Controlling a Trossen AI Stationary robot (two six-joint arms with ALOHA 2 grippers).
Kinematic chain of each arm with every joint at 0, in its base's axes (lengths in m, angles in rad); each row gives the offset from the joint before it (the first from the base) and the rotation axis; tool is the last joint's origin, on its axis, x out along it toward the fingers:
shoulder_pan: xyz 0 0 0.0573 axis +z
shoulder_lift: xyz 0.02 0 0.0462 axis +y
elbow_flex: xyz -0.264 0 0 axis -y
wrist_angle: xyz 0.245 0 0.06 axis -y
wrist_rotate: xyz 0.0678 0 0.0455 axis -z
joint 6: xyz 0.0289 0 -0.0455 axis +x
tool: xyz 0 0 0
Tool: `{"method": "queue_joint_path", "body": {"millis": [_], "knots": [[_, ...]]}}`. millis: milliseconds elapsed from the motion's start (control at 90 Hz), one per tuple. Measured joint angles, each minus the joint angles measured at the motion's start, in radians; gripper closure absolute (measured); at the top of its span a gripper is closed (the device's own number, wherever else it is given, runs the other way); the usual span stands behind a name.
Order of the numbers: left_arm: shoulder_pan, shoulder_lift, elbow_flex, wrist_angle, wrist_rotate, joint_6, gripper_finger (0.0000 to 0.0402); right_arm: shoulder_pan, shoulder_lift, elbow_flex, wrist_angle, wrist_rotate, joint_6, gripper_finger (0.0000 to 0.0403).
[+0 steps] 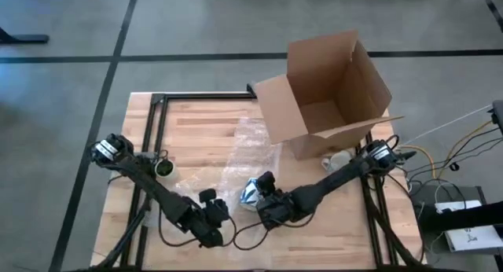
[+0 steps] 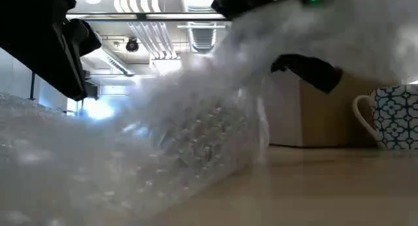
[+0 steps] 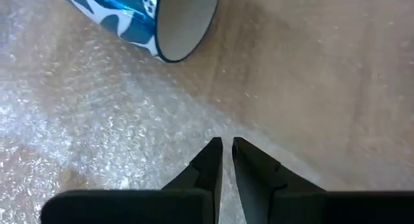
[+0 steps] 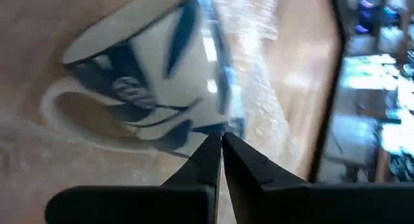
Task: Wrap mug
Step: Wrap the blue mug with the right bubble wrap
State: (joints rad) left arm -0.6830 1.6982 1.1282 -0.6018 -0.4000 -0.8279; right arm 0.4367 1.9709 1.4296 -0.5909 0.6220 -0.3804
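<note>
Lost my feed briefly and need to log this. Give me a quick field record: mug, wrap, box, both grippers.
mug: blue-patterned mug lying on its side on the bubble wrap
second mug: upright near the cardboard box, seen in low view
left gripper: nearly closed above the wrap's edge
right gripper: closed, at the mug
</note>
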Motion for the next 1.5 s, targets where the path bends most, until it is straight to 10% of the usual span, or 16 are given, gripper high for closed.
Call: {"method": "queue_joint_path", "body": {"millis": [356, 789, 1078, 1500], "knots": [[0.002, -0.048, 0.000, -0.023, -0.055, 0.006, 0.0378, 0.023, -0.090, 0.087, -0.324, 0.081, 0.118, 0.0368], [0.002, -0.049, 0.000, -0.023, -0.058, 0.034, 0.0378, 0.072, -0.122, 0.031, -0.585, -0.125, 0.278, 0.0266], [0.015, -0.049, -0.001, -0.010, -0.209, 0.050, 0.0378, 0.101, -0.107, -0.140, -0.447, -0.002, 0.229, 0.0202], [0.216, -0.042, -0.014, 0.048, -0.119, 0.325, 0.0380, 0.099, -0.106, -0.212, 0.001, -0.019, -0.010, 0.0215]]}}
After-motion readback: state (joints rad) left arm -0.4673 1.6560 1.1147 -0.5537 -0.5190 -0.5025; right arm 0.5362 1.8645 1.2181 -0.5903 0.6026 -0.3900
